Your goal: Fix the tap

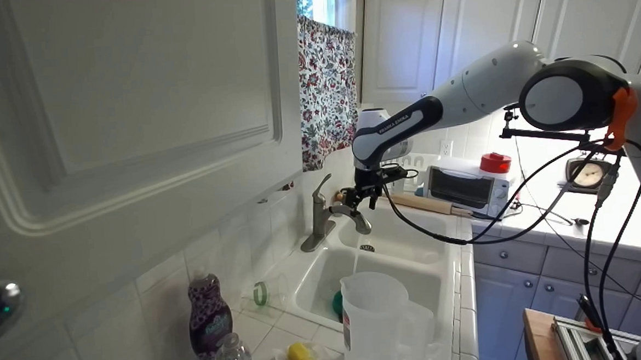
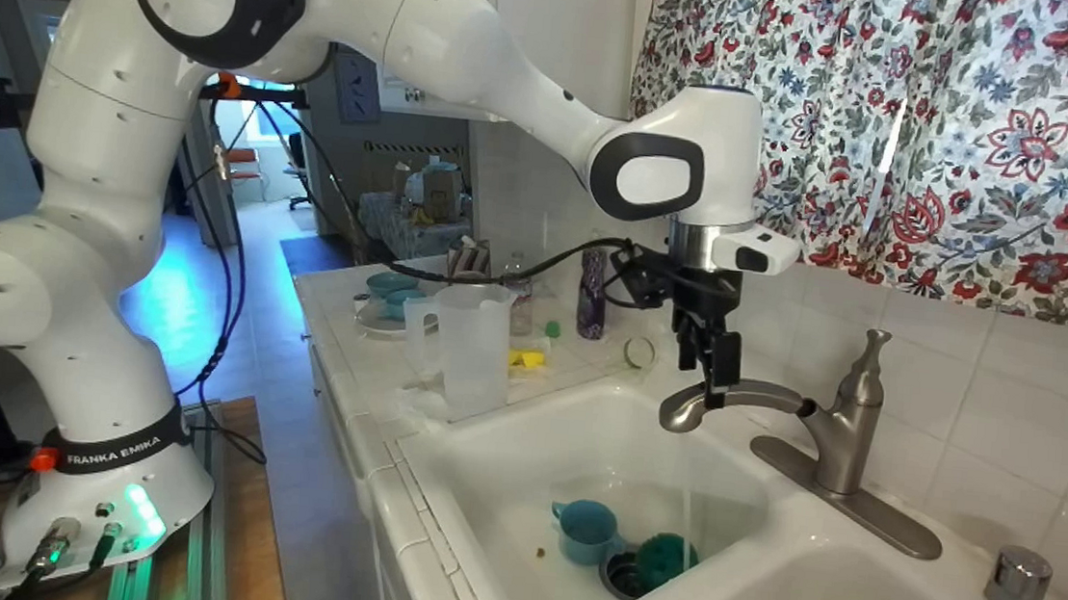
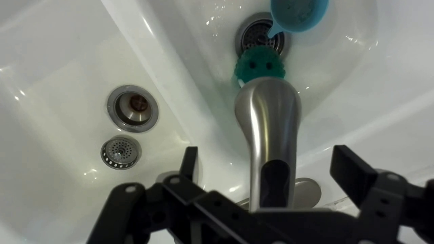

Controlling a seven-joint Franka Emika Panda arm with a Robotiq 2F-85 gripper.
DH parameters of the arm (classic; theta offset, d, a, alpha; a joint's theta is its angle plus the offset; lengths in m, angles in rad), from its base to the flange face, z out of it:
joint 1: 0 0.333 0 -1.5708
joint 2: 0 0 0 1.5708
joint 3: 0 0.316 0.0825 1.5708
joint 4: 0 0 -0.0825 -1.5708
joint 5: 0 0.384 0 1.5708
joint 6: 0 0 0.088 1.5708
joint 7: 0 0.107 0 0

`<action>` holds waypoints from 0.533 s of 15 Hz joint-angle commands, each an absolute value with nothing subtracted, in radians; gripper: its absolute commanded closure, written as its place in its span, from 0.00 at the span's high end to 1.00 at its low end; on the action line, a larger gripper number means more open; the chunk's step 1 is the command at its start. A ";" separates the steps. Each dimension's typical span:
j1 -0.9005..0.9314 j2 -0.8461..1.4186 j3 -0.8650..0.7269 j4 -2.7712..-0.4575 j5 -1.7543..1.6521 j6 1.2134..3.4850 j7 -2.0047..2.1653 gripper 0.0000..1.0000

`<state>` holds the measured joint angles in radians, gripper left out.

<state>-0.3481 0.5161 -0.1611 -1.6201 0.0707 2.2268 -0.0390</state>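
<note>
The tap is brushed grey metal with an upright body, a lever handle and a curved spout. It shows in both exterior views (image 1: 319,215) (image 2: 845,443), and its spout fills the middle of the wrist view (image 3: 271,118). A thin stream of water (image 2: 688,507) falls from the spout. My gripper (image 2: 715,388) points down over the spout. In the wrist view my gripper (image 3: 264,149) is open, one finger on each side of the spout, with a gap on both sides. In an exterior view the near finger overlaps part of the spout.
Below are a white double sink (image 2: 523,425), a blue cup (image 2: 585,531) and a green scrubber (image 2: 662,560). A chrome knob (image 2: 1019,581) stands beside the tap. A pitcher (image 1: 369,320) and soap bottle (image 1: 210,317) are on the counter. A cupboard door (image 1: 145,85) hangs above. Cables loop from the arm.
</note>
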 commanded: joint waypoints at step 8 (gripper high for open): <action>-0.367 0.569 -0.131 -1.632 0.110 2.395 -0.148 0.45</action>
<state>-0.3528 0.5695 -0.1486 -1.6209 0.0782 2.3606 -0.1080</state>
